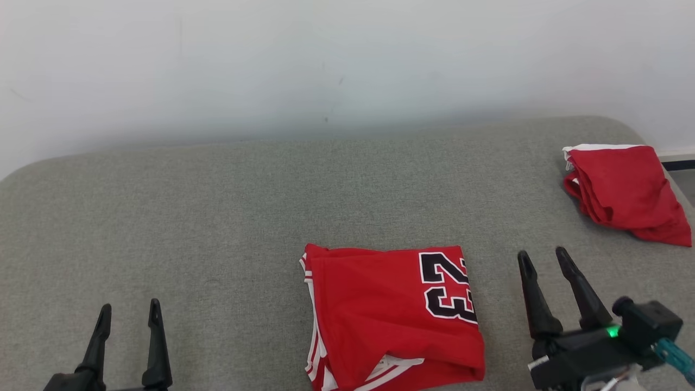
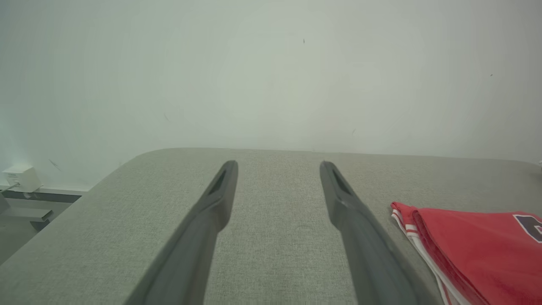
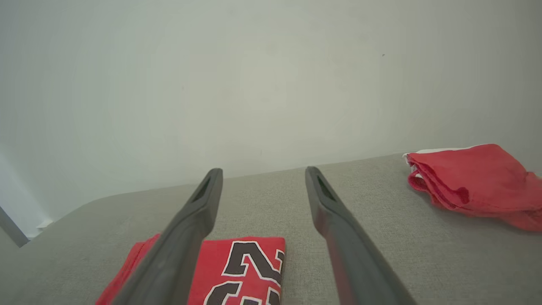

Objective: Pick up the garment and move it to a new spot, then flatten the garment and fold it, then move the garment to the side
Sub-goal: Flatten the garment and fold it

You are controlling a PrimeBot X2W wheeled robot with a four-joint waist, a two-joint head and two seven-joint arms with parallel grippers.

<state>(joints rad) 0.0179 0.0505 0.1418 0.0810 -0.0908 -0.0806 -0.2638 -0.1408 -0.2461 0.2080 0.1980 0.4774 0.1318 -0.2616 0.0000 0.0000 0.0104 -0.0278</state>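
Note:
A red garment (image 1: 391,315) with a black number 23 and white trim lies folded on the grey surface, front centre. Its left edge shows at the right of the left wrist view (image 2: 474,250), and its numbered end lies low between my right fingers in the right wrist view (image 3: 237,271). My right gripper (image 1: 545,259) stands open just right of the garment, apart from it, with nothing between its fingers (image 3: 261,173). My left gripper (image 1: 130,309) is open at the lower left, well clear of the garment, with only bare cloth surface between its fingers (image 2: 278,166).
A second red garment (image 1: 624,190) with a white edge lies folded at the far right of the grey padded surface (image 1: 217,228), also in the right wrist view (image 3: 474,182). A pale wall (image 1: 326,65) stands behind. The surface's rounded edges fall off left and right.

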